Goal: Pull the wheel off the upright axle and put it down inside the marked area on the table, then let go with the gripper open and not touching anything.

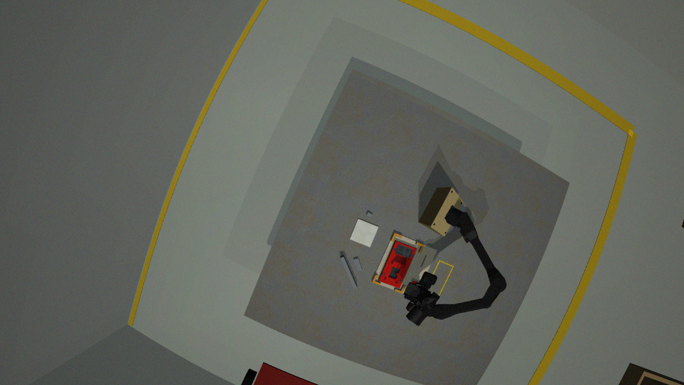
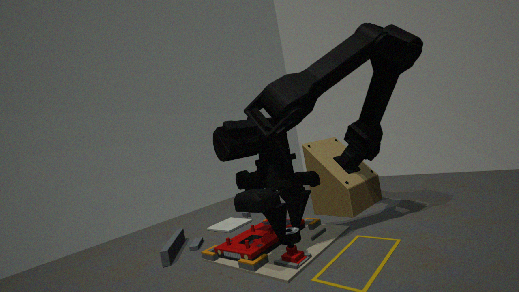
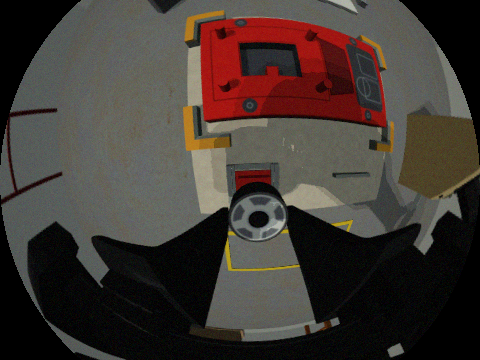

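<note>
My gripper [image 2: 290, 234] [image 3: 257, 212] points down and is shut on the wheel [image 2: 293, 239] [image 3: 258, 233], a black tyre with a silver hub, one finger on each side. The wheel is level and sits a little above the red axle base [image 2: 294, 256] [image 3: 253, 177]. A short length of the dark axle [image 2: 290, 246] shows between wheel and base. The wheel appears still around the axle; the axle's top cannot be made out. The marked area, a yellow outline [image 1: 446, 263] [image 2: 382, 265] [image 3: 265, 268], lies on the table beside the board. The fingers are hidden in the top view.
The red car body [image 1: 399, 258] [image 2: 232, 246] [image 3: 225, 60] with upright pegs stands beside the axle on the beige board [image 2: 283, 274] [image 3: 205, 192], between orange corner blocks [image 2: 252, 262]. A white plate [image 1: 364, 233] [image 2: 230, 224] and grey bars lie beyond. The arm's tan pedestal [image 2: 330, 188] stands behind.
</note>
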Tool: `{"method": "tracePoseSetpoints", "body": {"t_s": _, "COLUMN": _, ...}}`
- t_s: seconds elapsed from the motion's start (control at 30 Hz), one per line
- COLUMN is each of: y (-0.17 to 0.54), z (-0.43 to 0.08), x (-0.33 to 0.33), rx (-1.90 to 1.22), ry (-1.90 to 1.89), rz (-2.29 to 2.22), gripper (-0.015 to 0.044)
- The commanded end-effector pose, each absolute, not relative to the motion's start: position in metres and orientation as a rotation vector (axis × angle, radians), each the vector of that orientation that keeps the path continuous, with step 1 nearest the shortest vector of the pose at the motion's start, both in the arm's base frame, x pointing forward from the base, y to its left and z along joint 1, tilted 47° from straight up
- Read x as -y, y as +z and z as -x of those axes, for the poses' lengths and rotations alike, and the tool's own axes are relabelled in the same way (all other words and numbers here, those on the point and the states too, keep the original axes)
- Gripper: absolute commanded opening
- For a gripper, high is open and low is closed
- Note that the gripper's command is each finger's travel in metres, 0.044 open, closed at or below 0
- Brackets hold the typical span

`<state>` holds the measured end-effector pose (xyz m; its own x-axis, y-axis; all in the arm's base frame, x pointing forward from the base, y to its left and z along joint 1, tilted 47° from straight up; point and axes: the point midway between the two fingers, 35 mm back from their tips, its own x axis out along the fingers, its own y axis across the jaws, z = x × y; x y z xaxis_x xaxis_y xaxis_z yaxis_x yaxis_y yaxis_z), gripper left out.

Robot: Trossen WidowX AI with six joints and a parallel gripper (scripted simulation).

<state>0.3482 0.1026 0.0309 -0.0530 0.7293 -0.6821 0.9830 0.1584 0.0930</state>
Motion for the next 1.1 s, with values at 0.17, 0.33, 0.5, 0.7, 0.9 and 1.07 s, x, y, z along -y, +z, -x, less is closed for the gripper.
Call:
{"method": "tracePoseSetpoints", "body": {"t_s": 0.17, "y": 0.0343, "z": -0.3498, "x": -0.0975, "rx": -1.831, "ry": -0.541, "rz": -1.631, "gripper": 0.0000}}
{"method": "tracePoseSetpoints", "body": {"t_s": 0.33, "y": 0.0354, "z": -0.3499, "x": -0.0963, "rx": -1.831, "ry": -0.541, "rz": -1.632, "gripper": 0.0000}}
{"method": "tracePoseSetpoints", "body": {"t_s": 0.5, "y": 0.0366, "z": -0.3500, "x": -0.0951, "rx": -1.831, "ry": -0.541, "rz": -1.632, "gripper": 0.0000}}
{"method": "tracePoseSetpoints", "body": {"t_s": 0.7, "y": 0.0379, "z": -0.3500, "x": -0.0936, "rx": -1.831, "ry": -0.542, "rz": -1.633, "gripper": 0.0000}}
{"method": "tracePoseSetpoints", "body": {"t_s": 0.9, "y": 0.0392, "z": -0.3501, "x": -0.0921, "rx": -1.831, "ry": -0.542, "rz": -1.633, "gripper": 0.0000}}
{"method": "tracePoseSetpoints", "body": {"t_s": 1.07, "y": 0.0403, "z": -0.3501, "x": -0.0909, "rx": -1.831, "ry": -0.542, "rz": -1.634, "gripper": 0.0000}}
